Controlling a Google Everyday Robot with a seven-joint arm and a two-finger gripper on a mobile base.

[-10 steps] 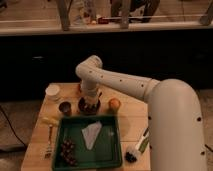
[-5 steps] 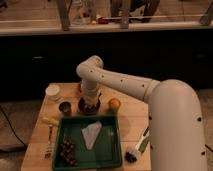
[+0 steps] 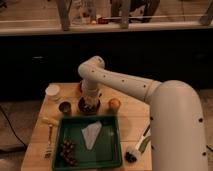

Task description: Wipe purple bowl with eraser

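Observation:
The purple bowl sits on the wooden table just behind the green tray; it looks nearly black and my arm covers most of it. My gripper points straight down into the bowl. A pale object shows at the gripper's tip inside the bowl; I cannot tell whether it is the eraser.
A white cup and a small dark cup stand left of the bowl. An orange lies to its right. The green tray holds a white cloth and grapes. A banana, a fork and a brush lie around it.

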